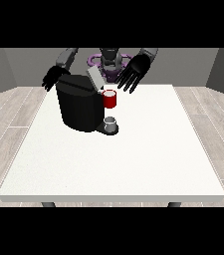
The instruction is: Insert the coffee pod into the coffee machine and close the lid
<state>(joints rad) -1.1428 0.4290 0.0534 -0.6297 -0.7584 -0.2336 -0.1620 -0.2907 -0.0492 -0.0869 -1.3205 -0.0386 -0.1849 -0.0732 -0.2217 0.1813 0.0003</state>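
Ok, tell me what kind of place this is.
Probably a bare test room: a white table holding only a black coffee machine, pale wood-plank flooring and plain grey walls.

Bare test room: white table (133,164), wood-plank floor (14,109), grey walls (29,64).

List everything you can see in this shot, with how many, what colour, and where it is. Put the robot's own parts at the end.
table: one, white, fills the middle of the view.
coffee machine: one, black, on the table's far left part, its grey lid raised.
red thing at the machine: one, red, at the machine's front, upper level.
grey thing: one, grey, on the machine's base below the red thing; cannot tell whether it is the pod.
hand at the view's right: one, black, fingers spread, above and behind the red thing.
hand at the view's left: one, black, behind the machine's top left corner.
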